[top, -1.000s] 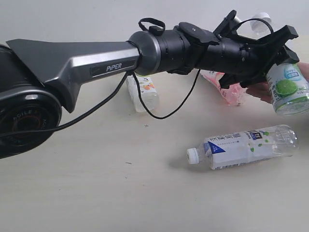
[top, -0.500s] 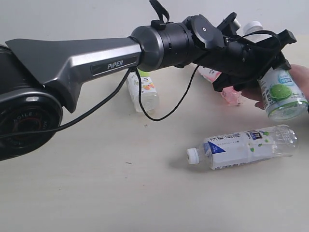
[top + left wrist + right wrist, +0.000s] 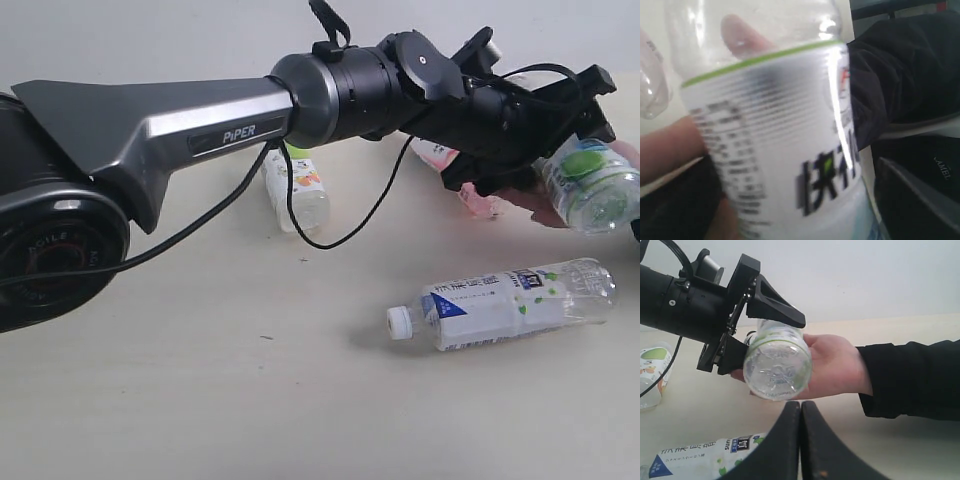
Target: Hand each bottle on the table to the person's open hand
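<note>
Pale wood-grain table (image 3: 200, 400), plain white wall (image 3: 865, 275), blue-labelled bottle (image 3: 500, 305) lying flat

Pale beige table (image 3: 180, 400) is carrying three bottles: blue-white-label bottle (image 3: 500, 305) is lying on its side at 4 o'clock, green-label bottle (image 3: 297, 195) at 12, pink bottle (image 3: 484, 203) at 2, partly hidden.

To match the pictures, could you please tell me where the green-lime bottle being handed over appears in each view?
Exterior view: green-lime bottle far right, on the person's open hand.
Left wrist view: the bottle fills most of it, blurred.
Right wrist view: bottle in the middle, base towards camera.
Shared landmark: the hand, touching the bottle in every view.
</note>
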You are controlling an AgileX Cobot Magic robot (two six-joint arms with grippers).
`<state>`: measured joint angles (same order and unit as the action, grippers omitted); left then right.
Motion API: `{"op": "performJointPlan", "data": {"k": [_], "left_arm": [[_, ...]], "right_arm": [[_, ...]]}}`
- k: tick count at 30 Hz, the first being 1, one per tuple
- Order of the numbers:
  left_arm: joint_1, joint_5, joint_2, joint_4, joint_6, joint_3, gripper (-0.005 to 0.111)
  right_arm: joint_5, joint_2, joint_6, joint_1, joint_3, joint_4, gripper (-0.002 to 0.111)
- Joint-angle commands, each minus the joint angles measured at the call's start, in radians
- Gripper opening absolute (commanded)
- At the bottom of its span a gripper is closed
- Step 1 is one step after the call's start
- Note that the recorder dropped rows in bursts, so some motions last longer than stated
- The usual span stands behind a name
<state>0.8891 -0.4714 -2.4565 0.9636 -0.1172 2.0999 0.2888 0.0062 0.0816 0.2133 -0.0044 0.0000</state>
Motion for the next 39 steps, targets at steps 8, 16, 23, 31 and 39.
{"op": "performJointPlan", "data": {"k": [8, 16, 23, 31, 39], "left_arm": [[-0.001, -0.008, 0.003, -0.008, 0.041, 0.007, 0.082], [-0.001, -0.018, 0.009, -0.008, 0.069, 0.007, 0.082], [-0.014, -0.060, 0.040, -0.010, 0.090, 0.007, 0.082], [-0.050, -0.181, 0.101, -0.052, 0.087, 0.007, 0.081], [-0.053, -0.275, 0.168, -0.137, 0.087, 0.007, 0.041]], "right_arm": [[-0.006, -0.006, 0.000, -0.005, 0.004, 0.000, 0.000], [-0.004, -0.006, 0.000, -0.005, 0.004, 0.000, 0.000], [-0.004, -0.006, 0.000, -0.005, 0.004, 0.000, 0.000], [-0.004, -0.006, 0.000, -0.005, 0.004, 0.000, 0.000], [-0.004, -0.006, 0.000, -0.005, 0.004, 0.000, 0.000]]}}
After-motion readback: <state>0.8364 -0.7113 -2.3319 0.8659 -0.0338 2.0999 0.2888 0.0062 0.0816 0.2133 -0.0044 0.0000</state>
